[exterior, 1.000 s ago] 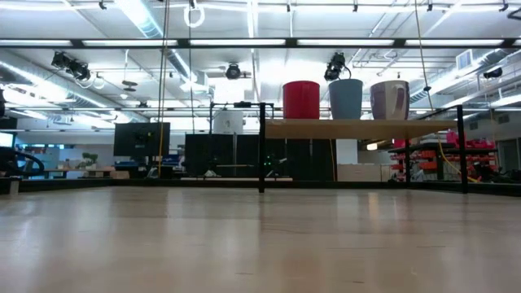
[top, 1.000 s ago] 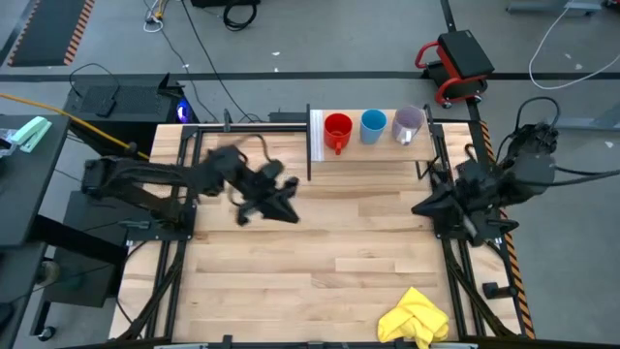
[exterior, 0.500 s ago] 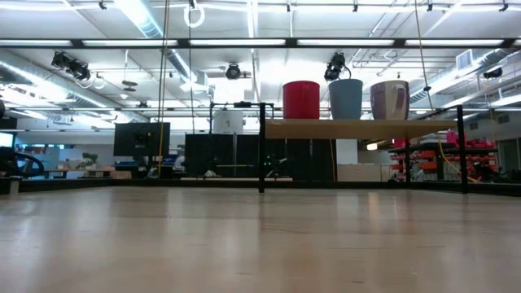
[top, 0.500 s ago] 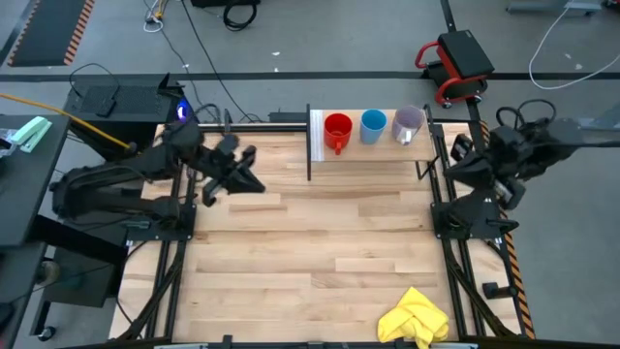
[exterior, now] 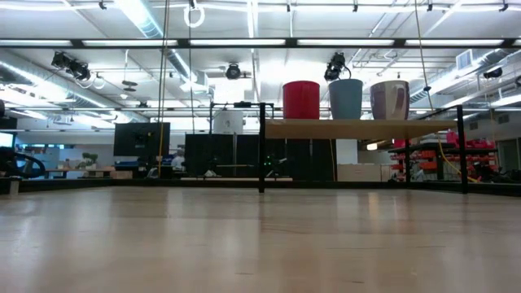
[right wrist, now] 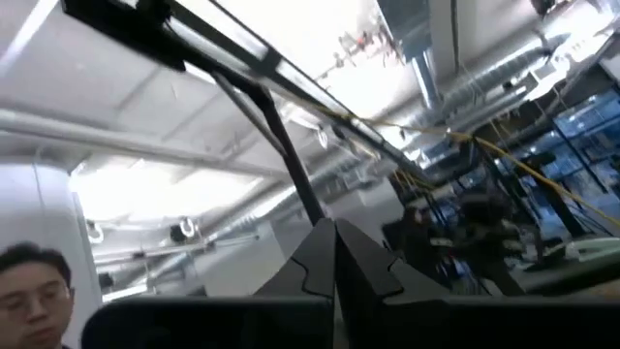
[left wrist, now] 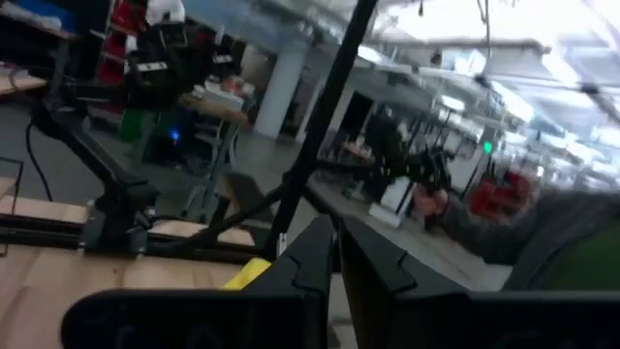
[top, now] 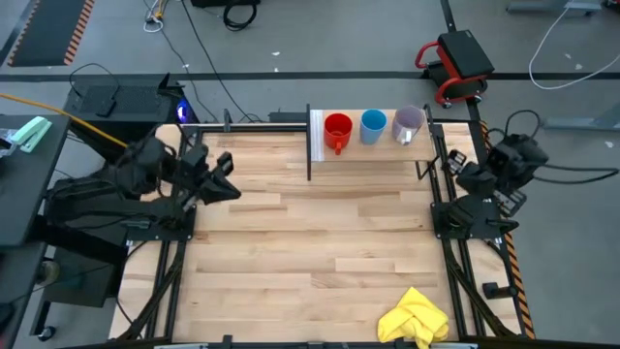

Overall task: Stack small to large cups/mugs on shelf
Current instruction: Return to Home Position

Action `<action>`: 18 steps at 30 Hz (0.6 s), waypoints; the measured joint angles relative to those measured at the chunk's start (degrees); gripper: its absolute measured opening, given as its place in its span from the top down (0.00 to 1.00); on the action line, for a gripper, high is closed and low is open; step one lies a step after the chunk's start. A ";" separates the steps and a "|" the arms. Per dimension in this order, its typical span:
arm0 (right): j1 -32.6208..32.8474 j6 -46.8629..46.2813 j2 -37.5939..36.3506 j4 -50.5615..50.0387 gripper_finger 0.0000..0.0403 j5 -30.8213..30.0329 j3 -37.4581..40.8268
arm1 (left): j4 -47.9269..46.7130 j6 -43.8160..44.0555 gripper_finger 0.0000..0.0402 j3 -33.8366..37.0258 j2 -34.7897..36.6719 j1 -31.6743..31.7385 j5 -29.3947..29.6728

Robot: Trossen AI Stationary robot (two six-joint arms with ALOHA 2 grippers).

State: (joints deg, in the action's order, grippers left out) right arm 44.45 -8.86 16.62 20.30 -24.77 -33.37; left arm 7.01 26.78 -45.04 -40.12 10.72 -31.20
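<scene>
Three cups stand in a row on the shelf [top: 373,147] at the table's far edge, bottoms on the board. They are the red mug [top: 337,131], the light-blue cup [top: 373,125] and the purple-grey cup [top: 408,123]. The low view shows them too: red mug [exterior: 301,99], light-blue cup [exterior: 346,98], purple-grey cup [exterior: 390,99]. My left gripper [top: 229,188] is shut and empty at the table's left edge. My right gripper [right wrist: 334,244] is shut and empty; its arm [top: 502,163] is folded at the table's right edge, pointing upward.
A crumpled yellow cloth [top: 415,317] lies at the table's near right corner. The shelf has a white strip lying flat [top: 316,136] on its left end and stands on dark legs [exterior: 262,155]. A person [right wrist: 29,281] shows in the room in the right wrist view.
My left gripper has drawn back from the middle of the table toward the left edge. My right arm has pulled back from the table toward the right edge and folded up, its gripper tipping upward. The cups have stayed in place.
</scene>
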 joint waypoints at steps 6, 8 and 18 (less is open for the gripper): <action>-0.01 -0.36 -0.44 11.29 0.97 0.00 8.71 | 22.76 9.25 0.93 18.02 5.27 -2.10 2.30; -0.18 -0.15 -0.42 15.50 0.97 -0.65 11.55 | 31.18 11.88 0.94 23.36 6.91 -2.11 2.41; -6.62 1.45 -4.26 29.20 0.97 0.89 22.19 | 48.71 17.62 0.92 38.08 14.48 -0.05 4.47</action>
State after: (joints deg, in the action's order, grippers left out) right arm 37.82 -7.41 12.36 49.50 -23.88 -11.18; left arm 55.72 44.40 -6.96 -25.64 10.67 -26.73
